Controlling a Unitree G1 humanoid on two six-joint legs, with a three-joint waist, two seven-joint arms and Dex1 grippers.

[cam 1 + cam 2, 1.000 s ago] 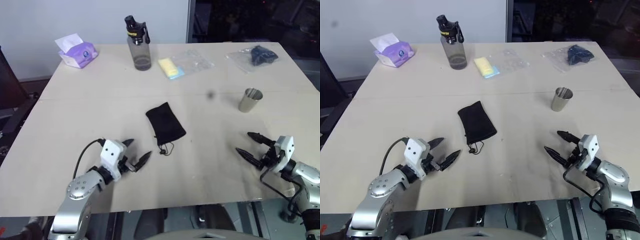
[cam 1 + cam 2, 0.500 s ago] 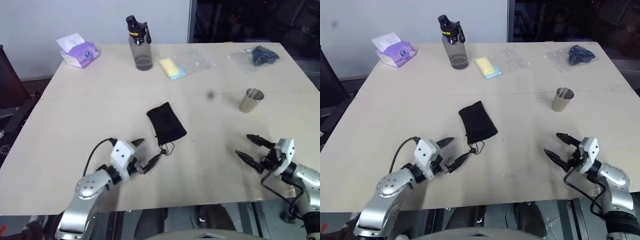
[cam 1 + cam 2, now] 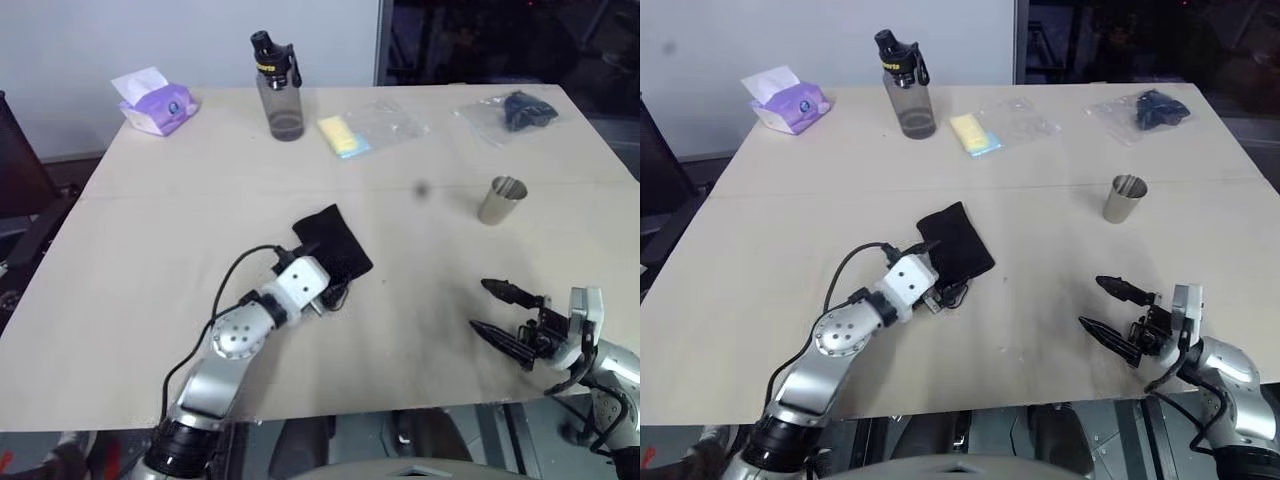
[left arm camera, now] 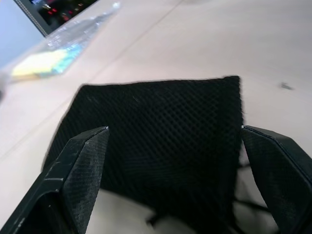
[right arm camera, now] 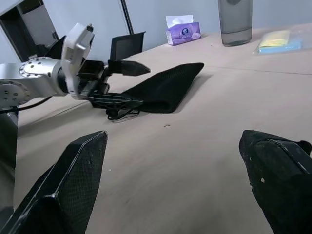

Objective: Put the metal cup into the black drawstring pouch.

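1. The table (image 3: 140, 260) carried everything, and the task was barely begun: the cup was not in the pouch and neither gripper held anything.
2. The black pouch (image 3: 338, 243) lay flat near the table's middle. Its long axis ran slantwise, with the closed end toward the far left and the mouth with its cords (image 3: 952, 293) toward the robot.
3. The left gripper (image 5: 117, 83) was at the pouch's mouth end, one finger above the fabric and one low by the cords, fingers spread wide, gripping nothing. I judge opening or lifting the mouth was the step in hand.
4. The right gripper (image 3: 1114, 318) hung over the near right of the table, fingers wide apart and empty.
5. The metal cup (image 3: 500, 200) stood upright, mouth up, well apart to the right of the pouch, untouched; picking it up and bagging it remained.
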